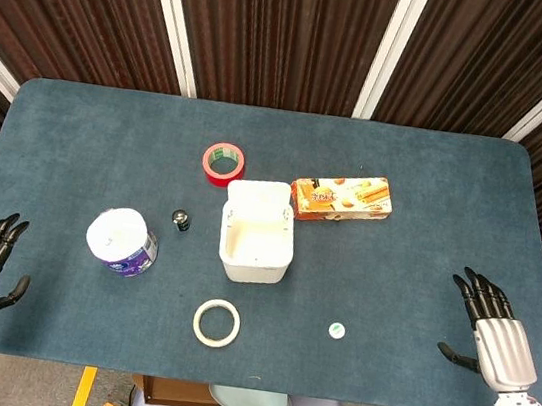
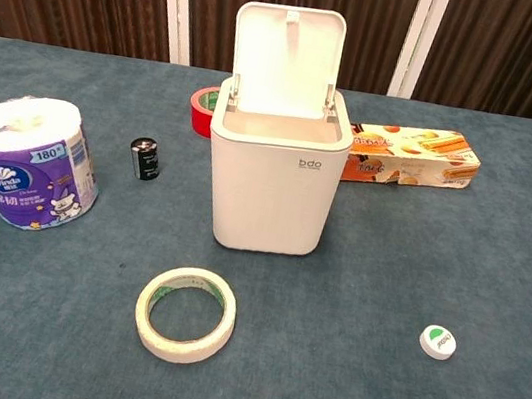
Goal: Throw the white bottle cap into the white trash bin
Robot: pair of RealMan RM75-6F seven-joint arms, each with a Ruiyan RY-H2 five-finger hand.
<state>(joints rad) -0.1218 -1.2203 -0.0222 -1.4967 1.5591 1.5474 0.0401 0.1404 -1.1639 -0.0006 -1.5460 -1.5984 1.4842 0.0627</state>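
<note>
The head view looks steeply down on the whole tabletop (image 1: 88, 137) from high above; the chest view faces forward, low and close. Both share the middle around the white trash bin (image 1: 258, 232) (image 2: 272, 175).

A wrapped toilet roll (image 2: 29, 162) stands at the left of the blue table (image 2: 500, 257); a small black battery (image 2: 145, 158) stands upright beside it; a white tape ring (image 2: 185, 314) lies flat nearer the front; a red tape roll (image 1: 224, 163) and a biscuit box (image 2: 412, 157) lie further back.
</note>
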